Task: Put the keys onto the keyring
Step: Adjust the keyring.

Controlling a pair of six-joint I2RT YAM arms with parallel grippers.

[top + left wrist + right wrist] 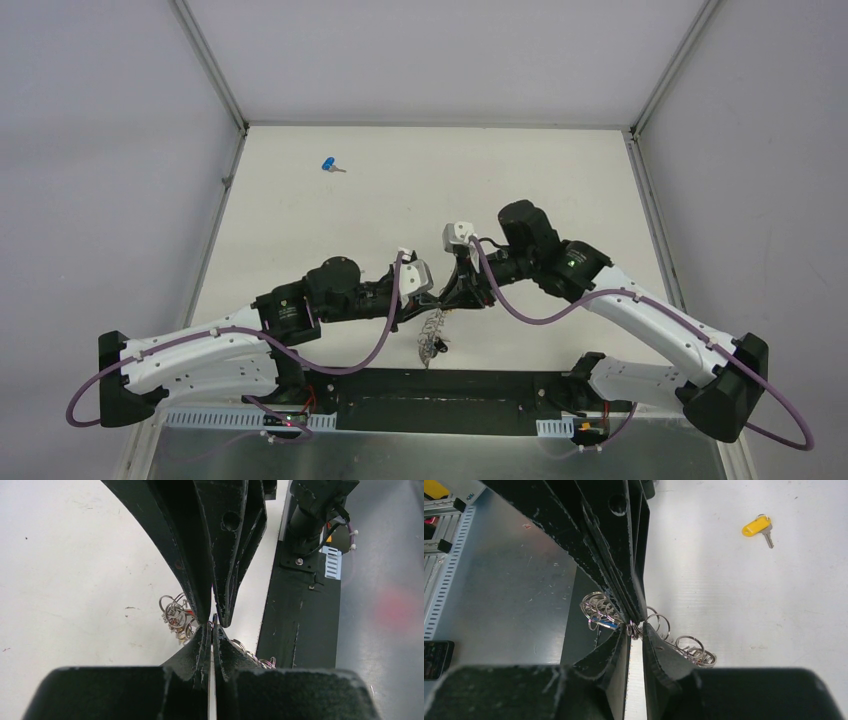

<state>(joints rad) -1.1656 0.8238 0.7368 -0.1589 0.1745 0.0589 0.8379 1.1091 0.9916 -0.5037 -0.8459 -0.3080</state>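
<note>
Left gripper (212, 630) is clamped tight on the keyring (432, 340), high above the middle of the tabletop (450, 180). Right gripper (636, 631) meets it tip to tip, jaws a sliver apart; grip unclear. Blue key (329, 164) lies near the far left corner, yellow key (756, 526) apart.
</note>
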